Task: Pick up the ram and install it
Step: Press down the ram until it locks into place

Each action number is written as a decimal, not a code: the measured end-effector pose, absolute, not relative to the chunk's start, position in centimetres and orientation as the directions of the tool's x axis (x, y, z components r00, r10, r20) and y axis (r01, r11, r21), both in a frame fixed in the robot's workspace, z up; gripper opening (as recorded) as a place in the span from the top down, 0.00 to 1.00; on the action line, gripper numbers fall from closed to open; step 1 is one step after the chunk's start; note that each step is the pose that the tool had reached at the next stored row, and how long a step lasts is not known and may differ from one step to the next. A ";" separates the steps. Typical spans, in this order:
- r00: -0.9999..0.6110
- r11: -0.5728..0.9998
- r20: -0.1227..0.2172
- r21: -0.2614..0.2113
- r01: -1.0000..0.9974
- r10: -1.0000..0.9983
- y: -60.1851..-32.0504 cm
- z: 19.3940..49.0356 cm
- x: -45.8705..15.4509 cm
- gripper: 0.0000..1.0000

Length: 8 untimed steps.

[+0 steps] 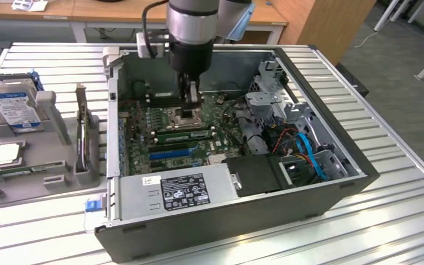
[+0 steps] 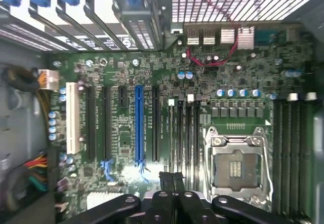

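The ram (image 1: 9, 172) looks like the narrow green stick lying flat in the grey parts holder (image 1: 53, 179) at the exterior view's left, outside the computer case. My gripper (image 1: 192, 110) hangs inside the open case (image 1: 330, 190), low over the motherboard beside the CPU socket (image 1: 186, 117). In the wrist view the gripper (image 2: 172, 176) is shut, its black fingers (image 2: 166, 181) pressed together with nothing between them. It points at the row of black memory slots (image 2: 185, 133) beside the CPU socket (image 2: 238, 165), and one of these slots already holds a green stick.
The holder also carries a hard drive (image 1: 11, 105), a CPU chip (image 1: 6, 154) and an upright expansion card (image 1: 85, 138). Inside the case are the power supply (image 1: 179, 190), blue and orange cables (image 1: 304, 149), a drive cage (image 1: 271, 96) and a blue expansion slot (image 2: 139, 127).
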<state>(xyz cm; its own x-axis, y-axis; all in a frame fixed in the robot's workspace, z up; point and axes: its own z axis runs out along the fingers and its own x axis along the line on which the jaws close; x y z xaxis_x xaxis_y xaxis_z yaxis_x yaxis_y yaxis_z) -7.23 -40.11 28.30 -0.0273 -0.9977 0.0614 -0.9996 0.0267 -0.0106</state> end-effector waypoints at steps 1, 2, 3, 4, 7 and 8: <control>-0.027 0.027 0.061 -0.011 -1.000 -0.998 -40.1 28.7 -7.2 0.89; -0.027 0.027 0.061 -0.010 -1.000 -0.998 -40.1 29.2 -7.2 0.89; -0.027 0.027 0.061 -0.010 -1.000 -0.998 -40.1 29.7 -7.2 0.89; -0.027 0.027 0.061 -0.010 -1.000 -0.998 -40.1 30.1 -7.2 0.89; -0.027 0.027 0.061 -0.009 -1.000 -0.998 -40.1 31.5 -7.2 0.89; -0.027 0.027 0.061 -0.009 -1.000 -0.998 -40.1 32.0 -7.2 0.89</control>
<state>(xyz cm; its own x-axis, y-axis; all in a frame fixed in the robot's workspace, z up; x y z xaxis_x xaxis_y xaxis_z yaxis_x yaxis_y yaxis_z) -7.23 -40.11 31.97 -0.0272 -0.9977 0.0614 -0.9996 0.0267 -0.0088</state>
